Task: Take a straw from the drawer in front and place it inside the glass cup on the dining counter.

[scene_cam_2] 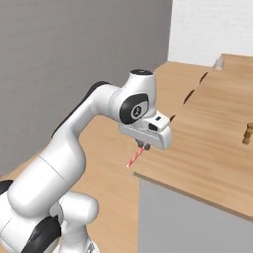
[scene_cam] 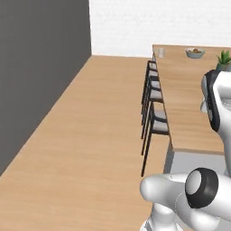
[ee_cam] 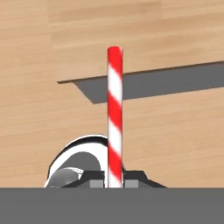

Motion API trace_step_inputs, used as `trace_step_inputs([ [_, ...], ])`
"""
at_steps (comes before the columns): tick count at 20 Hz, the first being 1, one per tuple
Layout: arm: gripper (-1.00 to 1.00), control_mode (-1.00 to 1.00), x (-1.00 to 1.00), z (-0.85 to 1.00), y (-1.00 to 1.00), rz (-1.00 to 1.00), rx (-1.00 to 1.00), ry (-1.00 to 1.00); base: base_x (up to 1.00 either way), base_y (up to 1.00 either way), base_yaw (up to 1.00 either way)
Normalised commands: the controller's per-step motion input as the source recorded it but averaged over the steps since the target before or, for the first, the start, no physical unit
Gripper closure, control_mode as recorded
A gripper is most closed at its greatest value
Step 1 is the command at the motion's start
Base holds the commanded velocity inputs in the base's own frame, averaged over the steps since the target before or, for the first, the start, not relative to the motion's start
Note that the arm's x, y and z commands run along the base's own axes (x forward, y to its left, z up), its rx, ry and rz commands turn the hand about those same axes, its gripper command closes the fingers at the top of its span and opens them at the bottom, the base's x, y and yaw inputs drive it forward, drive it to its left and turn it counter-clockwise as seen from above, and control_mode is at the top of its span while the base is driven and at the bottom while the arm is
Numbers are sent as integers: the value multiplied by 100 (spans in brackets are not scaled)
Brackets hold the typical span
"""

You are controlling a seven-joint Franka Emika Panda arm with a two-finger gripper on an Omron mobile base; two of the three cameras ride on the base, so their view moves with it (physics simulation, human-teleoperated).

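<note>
My gripper point(scene_cam_2: 142, 144) is shut on the red and white striped straw point(ee_cam: 114, 113), which sticks straight out between the fingertips in the hand view. From the right base view, the straw point(scene_cam_2: 135, 156) hangs slanting down just off the near corner of the dining counter point(scene_cam_2: 212, 128). The small clear glass cup point(scene_cam: 161, 53) stands at the far left corner of the counter's wooden top point(scene_cam: 185, 103), well beyond the hand. The drawer is out of view.
Black-framed stools point(scene_cam: 154, 122) line the counter's left edge. A fruit bowl point(scene_cam: 195, 53) and a potted plant point(scene_cam: 223, 58) stand at the far end. A small wooden object point(scene_cam_2: 246, 134) sits on the top at right. Wooden floor point(scene_cam: 90, 135) stretches to the left, beside a dark grey wall point(scene_cam: 36, 67).
</note>
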Motion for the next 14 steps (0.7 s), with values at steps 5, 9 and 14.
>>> trace_step_inputs([
  [5,100,100,0,0,0,0,0,0,73,100,-35],
  [9,100,100,0,0,0,0,0,0,80,100,-39],
  [14,100,100,0,0,0,0,0,0,87,100,-42],
])
